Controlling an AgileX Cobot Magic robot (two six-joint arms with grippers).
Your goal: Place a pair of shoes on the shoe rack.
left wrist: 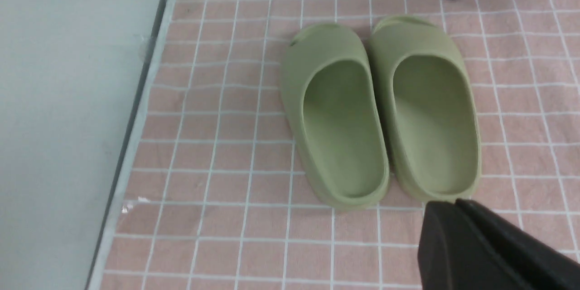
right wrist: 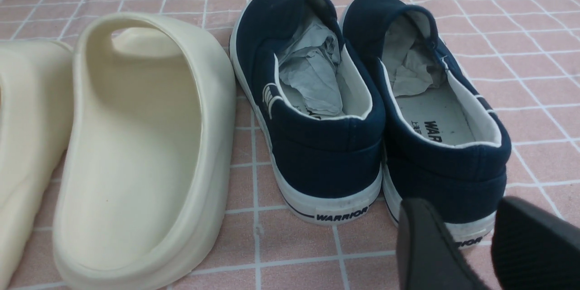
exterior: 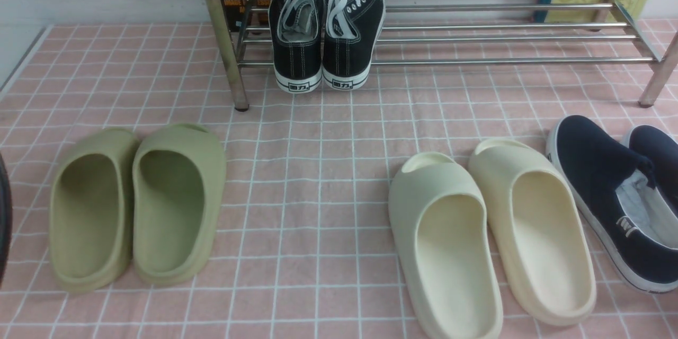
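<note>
Sneakers [exterior: 326, 32]: on shoe rack [exterior: 503, 37], its left end, heels overhanging front bar.
Rack, right of sneakers: bars bare.
Left gripper [left wrist: 457, 208]: clenched, empty, near green slides [left wrist: 380, 113].
Right gripper [right wrist: 471, 235]: fingers parted, empty, beside navy slip-ons [right wrist: 371, 99].

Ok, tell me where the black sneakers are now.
In the front view, the black sneakers sit side by side on the shoe rack, at its left end, heels overhanging beside its left leg.

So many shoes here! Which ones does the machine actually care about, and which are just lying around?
Part of the job:
- black lace-up sneakers, already sitting on the rack
- chrome shoe rack

Just lying about:
- green slides
- cream slides
- navy slip-ons
</note>
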